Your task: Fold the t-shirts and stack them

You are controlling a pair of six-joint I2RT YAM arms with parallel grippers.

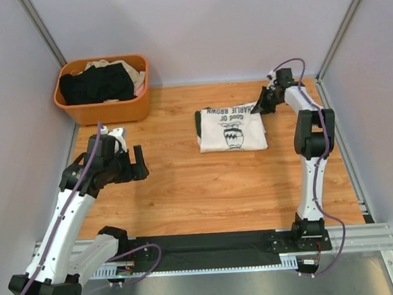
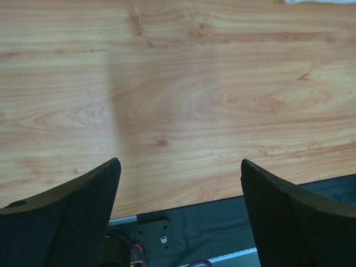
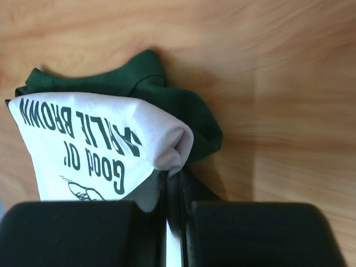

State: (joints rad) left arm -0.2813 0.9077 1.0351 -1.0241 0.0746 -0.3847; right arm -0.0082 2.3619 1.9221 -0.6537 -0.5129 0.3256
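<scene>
A folded white t-shirt point(image 1: 232, 128) with dark green trim and black Charlie Brown print lies on the wooden table point(image 1: 206, 187), right of the middle. My right gripper point(image 1: 264, 102) is at its far right corner. In the right wrist view that gripper point(image 3: 177, 178) is shut on a bunched fold of the white t-shirt point(image 3: 83, 139), and the green sleeve point(image 3: 192, 111) lies just beyond it. My left gripper point(image 1: 140, 166) hovers over bare wood at the left, well apart from the shirt. Its fingers point(image 2: 72, 217) stand wide open with nothing between them.
An orange plastic basket point(image 1: 106, 112) stands at the back left corner and holds a black t-shirt point(image 1: 97, 83) and a beige one point(image 1: 134, 71). Grey walls close the table at the back and both sides. A black rail point(image 1: 210, 244) with the arm bases runs along the near edge.
</scene>
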